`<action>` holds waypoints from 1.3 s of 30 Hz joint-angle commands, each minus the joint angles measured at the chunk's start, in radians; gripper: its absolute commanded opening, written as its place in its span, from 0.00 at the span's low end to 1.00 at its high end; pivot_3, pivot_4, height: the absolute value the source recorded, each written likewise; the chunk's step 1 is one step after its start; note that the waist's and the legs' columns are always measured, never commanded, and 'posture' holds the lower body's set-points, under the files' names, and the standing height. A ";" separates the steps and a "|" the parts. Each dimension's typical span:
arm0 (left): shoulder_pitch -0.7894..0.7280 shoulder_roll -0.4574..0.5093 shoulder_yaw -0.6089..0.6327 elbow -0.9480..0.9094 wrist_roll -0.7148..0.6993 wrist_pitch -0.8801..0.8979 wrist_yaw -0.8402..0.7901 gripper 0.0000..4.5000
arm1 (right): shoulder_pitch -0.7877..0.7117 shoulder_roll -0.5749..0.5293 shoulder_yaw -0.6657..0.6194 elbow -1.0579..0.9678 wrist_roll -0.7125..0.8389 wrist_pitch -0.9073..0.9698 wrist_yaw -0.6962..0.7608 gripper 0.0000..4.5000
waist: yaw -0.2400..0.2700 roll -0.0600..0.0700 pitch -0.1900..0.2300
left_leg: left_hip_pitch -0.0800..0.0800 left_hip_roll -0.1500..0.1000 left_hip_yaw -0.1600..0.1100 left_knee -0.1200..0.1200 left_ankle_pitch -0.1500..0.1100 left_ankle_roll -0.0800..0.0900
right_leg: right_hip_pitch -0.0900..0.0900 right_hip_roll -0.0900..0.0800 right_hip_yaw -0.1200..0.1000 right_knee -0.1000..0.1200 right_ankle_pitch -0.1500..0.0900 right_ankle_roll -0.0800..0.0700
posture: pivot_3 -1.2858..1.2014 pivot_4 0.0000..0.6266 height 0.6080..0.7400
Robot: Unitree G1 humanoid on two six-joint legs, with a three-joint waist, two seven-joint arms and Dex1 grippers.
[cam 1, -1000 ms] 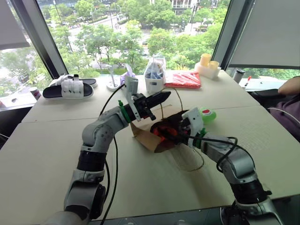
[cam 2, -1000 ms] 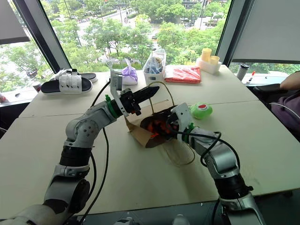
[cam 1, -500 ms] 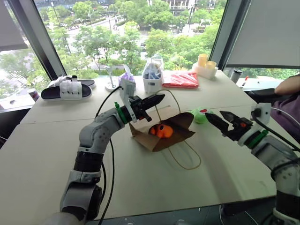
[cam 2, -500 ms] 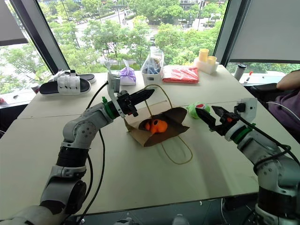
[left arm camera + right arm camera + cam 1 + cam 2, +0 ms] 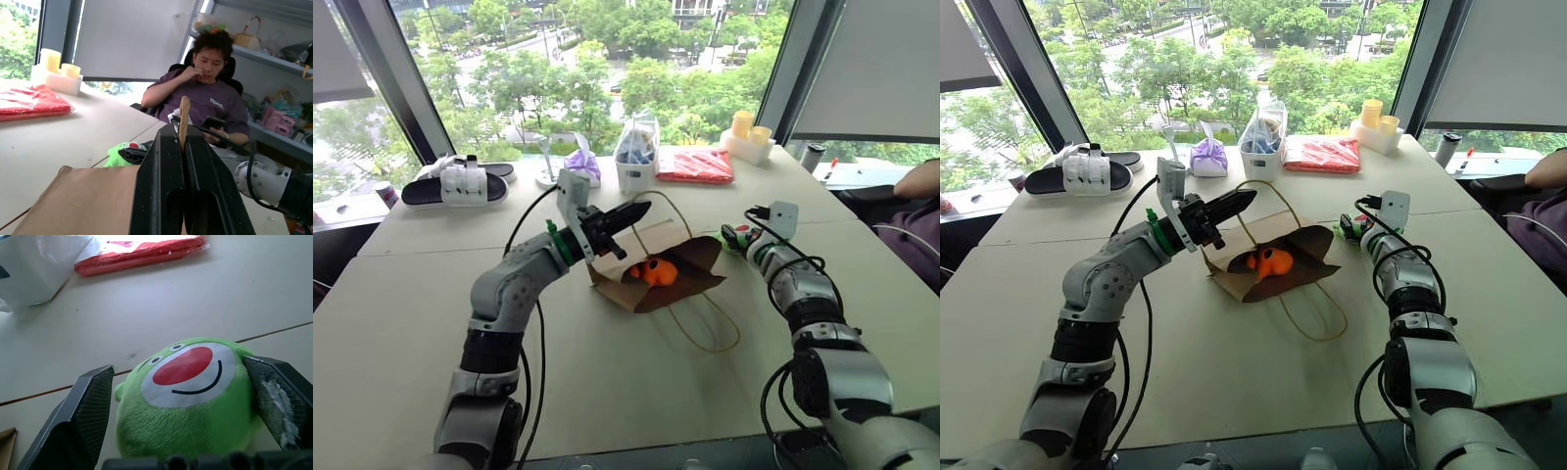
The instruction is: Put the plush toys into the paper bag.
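The brown paper bag [image 5: 677,277] lies on its side mid-table, mouth open. The orange plush toy [image 5: 652,271] rests inside it. My left gripper [image 5: 639,209] is shut on the bag's twine handle [image 5: 184,116], holding it up above the mouth. To the right of the bag, the green plush toy [image 5: 190,401] with its red-and-white face sits on the table. My right gripper [image 5: 177,364] is open and straddles it, one finger [image 5: 85,413] on either side of it. I cannot tell if the pads touch it.
Along the window edge stand black-and-white slippers [image 5: 455,182], a purple pouch [image 5: 1208,157], a clear plastic bag in a white tub [image 5: 636,152], a red packet [image 5: 697,165] and yellow cups [image 5: 747,132]. A person [image 5: 208,105] sits off the table's right side.
My right gripper has left the bag's mouth, leaving the orange toy inside, and swung right and forward to straddle the green toy. The left gripper still holds the handle.
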 commanded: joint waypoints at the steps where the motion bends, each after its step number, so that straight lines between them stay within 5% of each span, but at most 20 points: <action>1: -0.013 0.007 0.022 -0.043 -0.023 0.000 0.004 0.00 | -0.022 -0.002 -0.004 0.067 -0.026 -0.021 -0.015 0.99 | -0.003 0.000 0.000 | 0.000 0.000 0.000 0.000 0.000 0.000 | 0.000 0.000 0.000 0.000 0.000 0.000 | 0.52 0.24 1.00; 7: -0.026 0.006 0.018 -0.034 -0.021 -0.001 0.007 0.00 | -0.014 0.008 0.009 0.090 -0.056 -0.036 -0.010 0.99 | -0.006 0.000 0.000 | 0.001 0.000 0.000 0.000 0.000 -0.001 | 0.000 0.000 0.000 0.000 0.000 0.000 | 0.52 0.24 1.00; 14: -0.027 -0.003 0.018 -0.027 -0.028 -0.001 0.010 0.00 | 0.004 -0.019 0.003 0.031 -0.066 -0.069 0.002 0.27 | -0.003 0.000 0.000 | 0.001 0.000 0.000 0.001 0.000 -0.001 | 0.001 0.000 0.000 0.001 0.000 0.000 | 0.52 0.24 1.00; 18: -0.036 -0.013 0.023 -0.016 -0.041 0.001 0.010 0.00 | 0.083 -0.049 -0.022 -0.184 -0.031 -0.041 0.044 0.27 | -0.001 0.000 0.000 | 0.000 0.000 0.000 0.001 0.000 -0.001 | 0.001 0.000 0.000 0.000 0.000 0.000 | 0.52 0.24 1.00; 25: -0.084 -0.027 0.059 0.046 -0.070 0.008 0.016 0.00 | 0.438 -0.120 -0.061 -1.001 0.119 0.321 0.117 0.27 | 0.002 0.000 0.000 | 0.000 0.000 -0.001 0.000 0.000 0.000 | 0.000 0.000 0.000 0.001 0.000 0.000 | 0.52 0.24 1.00; 31: -0.131 -0.026 0.075 0.115 -0.086 0.015 -0.004 0.00 | 0.844 -0.181 -0.153 -1.702 0.629 0.731 0.201 0.27 | 0.004 0.000 0.000 | 0.000 0.000 -0.003 0.000 -0.003 0.006 | 0.001 0.000 0.000 0.001 0.000 0.000 | 0.52 0.24 1.00; 34: -0.154 -0.036 0.087 0.146 -0.108 0.028 -0.017 0.00 | 0.811 -0.093 -0.073 -1.752 0.709 0.767 0.106 0.27 | -0.003 0.000 0.000 | 0.001 0.001 0.000 0.003 -0.004 0.007 | 0.002 0.001 0.001 0.001 0.000 0.000 | 0.52 0.24 1.00; 39: -0.154 -0.044 0.070 0.136 -0.123 0.052 -0.042 0.00 | 0.635 0.003 0.120 -1.576 0.547 0.728 0.034 0.27 | 0.003 0.000 0.000 | 0.003 0.001 -0.001 0.003 -0.003 0.006 | 0.003 0.001 0.001 0.002 0.000 0.000 | 0.52 0.24 1.00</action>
